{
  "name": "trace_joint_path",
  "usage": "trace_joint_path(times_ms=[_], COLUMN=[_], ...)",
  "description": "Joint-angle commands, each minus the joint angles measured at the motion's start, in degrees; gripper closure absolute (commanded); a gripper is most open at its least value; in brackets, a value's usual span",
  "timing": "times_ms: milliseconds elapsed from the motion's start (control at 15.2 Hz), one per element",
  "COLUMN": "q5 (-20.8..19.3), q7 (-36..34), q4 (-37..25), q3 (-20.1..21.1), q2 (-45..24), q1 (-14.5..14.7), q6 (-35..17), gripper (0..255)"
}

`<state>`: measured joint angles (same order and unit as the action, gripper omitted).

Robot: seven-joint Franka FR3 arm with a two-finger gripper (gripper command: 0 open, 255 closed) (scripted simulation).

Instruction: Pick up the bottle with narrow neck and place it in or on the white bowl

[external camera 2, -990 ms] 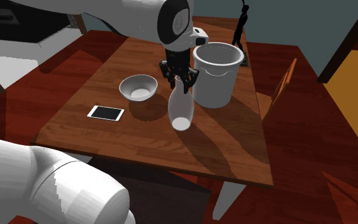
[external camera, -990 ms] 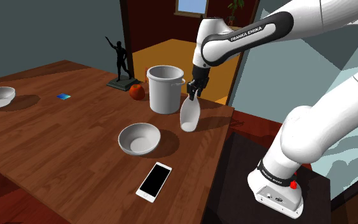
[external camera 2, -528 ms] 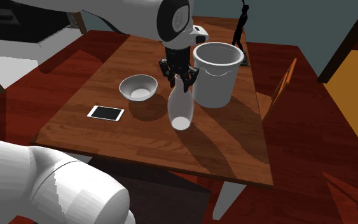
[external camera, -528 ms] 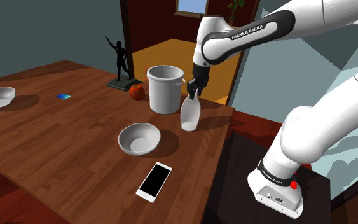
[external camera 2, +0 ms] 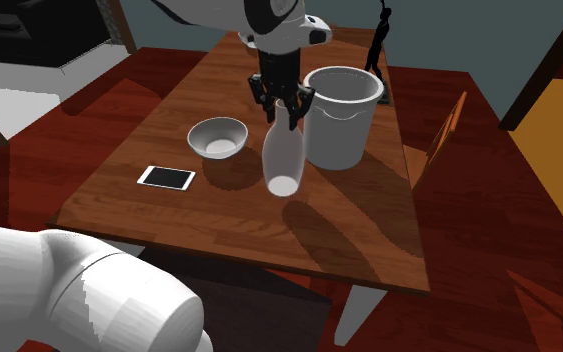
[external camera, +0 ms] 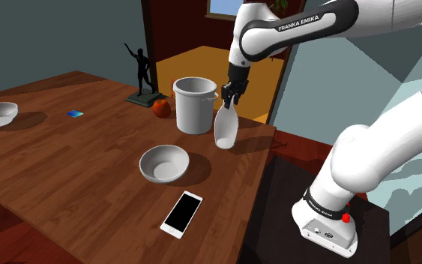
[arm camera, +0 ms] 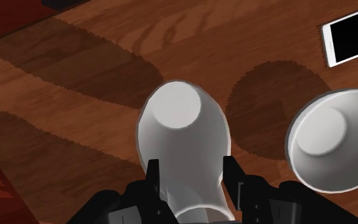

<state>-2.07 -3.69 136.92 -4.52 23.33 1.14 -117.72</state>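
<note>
Two fingers (arm camera: 153,170): those of the black gripper (external camera: 229,96), closed on the narrow neck of the bottle (arm camera: 180,127), one on each side, both touching it.
Bottle position: white, just right of centre in the shoulder view, hanging from the gripper.
Bottle axis: near upright, neck up, wide base down toward the table (external camera: 67,172), seemingly just clear of it.
White bowl (external camera: 164,163): upright on the table, lower left of the bottle, near but apart.
Phone (external camera: 182,214): flat, screen up, below the bowl.
Pail (external camera: 195,105): white, just left of the bottle.
Far end: red fruit (external camera: 162,109) and dark figurine (external camera: 143,71), upper middle.
</note>
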Motion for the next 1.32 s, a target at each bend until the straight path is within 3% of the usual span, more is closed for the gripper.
trace_joint_path(times_ms=[0,1056,1254], q5=[0.0,0.2,1.1], q7=[0.1,0.1,-3.6], q4=[-1.2,-12.7,-16.3], q3=[0.0,0.3,3.0], q2=[0.5,1.4,-0.7], q1=[0.0,0.1,1.5], q6=[1.7,14.1,15.7], gripper=[255,255,255])
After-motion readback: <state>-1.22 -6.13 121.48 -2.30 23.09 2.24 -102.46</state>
